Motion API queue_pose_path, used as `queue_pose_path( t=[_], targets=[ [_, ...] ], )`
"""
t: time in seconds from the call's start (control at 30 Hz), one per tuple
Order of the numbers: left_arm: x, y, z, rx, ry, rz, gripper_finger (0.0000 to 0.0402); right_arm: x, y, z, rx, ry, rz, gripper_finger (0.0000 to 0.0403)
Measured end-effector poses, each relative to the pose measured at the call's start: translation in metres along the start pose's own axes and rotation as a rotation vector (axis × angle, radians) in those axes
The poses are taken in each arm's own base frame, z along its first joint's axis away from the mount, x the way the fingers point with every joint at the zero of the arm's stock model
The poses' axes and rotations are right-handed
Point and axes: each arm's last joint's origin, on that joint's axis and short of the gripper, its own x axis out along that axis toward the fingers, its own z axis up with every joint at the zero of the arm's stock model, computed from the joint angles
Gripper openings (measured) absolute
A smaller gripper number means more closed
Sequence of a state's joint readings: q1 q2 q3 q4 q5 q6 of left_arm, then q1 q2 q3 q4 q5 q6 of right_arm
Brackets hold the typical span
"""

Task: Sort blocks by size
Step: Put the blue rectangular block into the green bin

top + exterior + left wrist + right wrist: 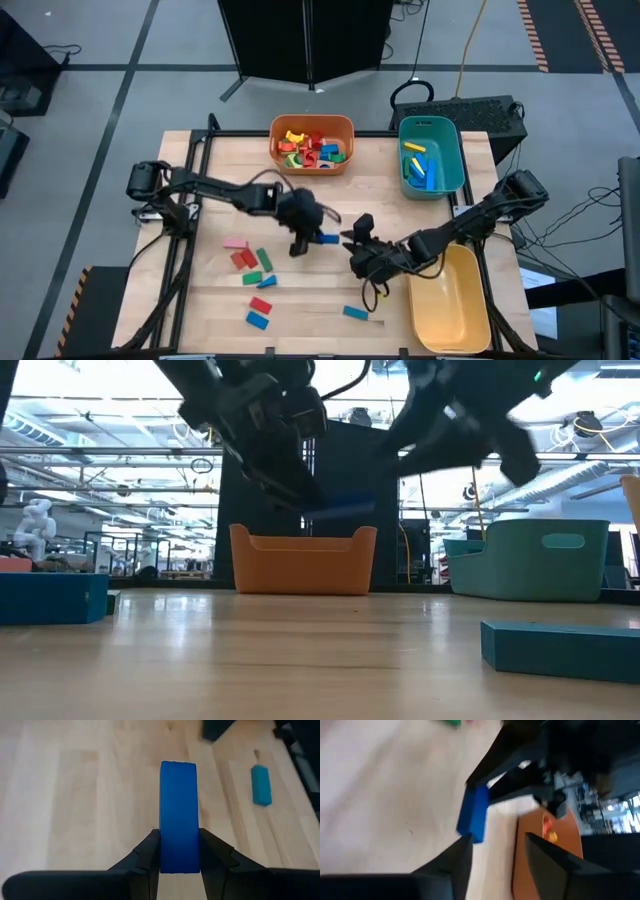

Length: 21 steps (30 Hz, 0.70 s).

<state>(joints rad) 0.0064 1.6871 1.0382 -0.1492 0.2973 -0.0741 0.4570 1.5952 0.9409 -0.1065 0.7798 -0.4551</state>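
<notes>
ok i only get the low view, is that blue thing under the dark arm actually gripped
observer: yes, the left hand is shut on one end of the flat blue rectangular block, held above the table.
operator: and the other hand
observer: the right hand is open with nothing between its fingers, pointing at that block.
operator: anything in the teal bin
observer: from above, the teal plastic bin holds long blue and yellow blocks.
</notes>
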Motion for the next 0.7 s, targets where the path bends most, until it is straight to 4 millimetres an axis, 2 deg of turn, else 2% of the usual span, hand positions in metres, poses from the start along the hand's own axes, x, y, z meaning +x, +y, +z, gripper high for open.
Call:
queue_pose_path(
  t=[0.13, 0.3, 0.5, 0.7],
  targets=[
    [-0.009, 0.026, 0.004, 0.024, -0.046, -0.035, 0.0097, 0.012, -0.010, -0.011, 0.025, 0.074, -0.012, 0.0201],
    [-0.018, 0.045, 0.007, 0.055, -0.089, -0.093, 0.0097, 0.025, -0.024, -0.017, 0.037, 0.078, -0.008, 0.0208],
    [-0.025, 0.056, 0.011, 0.084, -0.154, -0.169, 0.0097, 0.036, -0.033, -0.020, 0.022, 0.058, 0.002, 0.0175],
    [-0.028, 0.061, 0.013, 0.093, -0.175, -0.198, 0.0097, 0.036, -0.038, -0.015, 0.001, 0.013, -0.027, 0.0111]
  ],
)
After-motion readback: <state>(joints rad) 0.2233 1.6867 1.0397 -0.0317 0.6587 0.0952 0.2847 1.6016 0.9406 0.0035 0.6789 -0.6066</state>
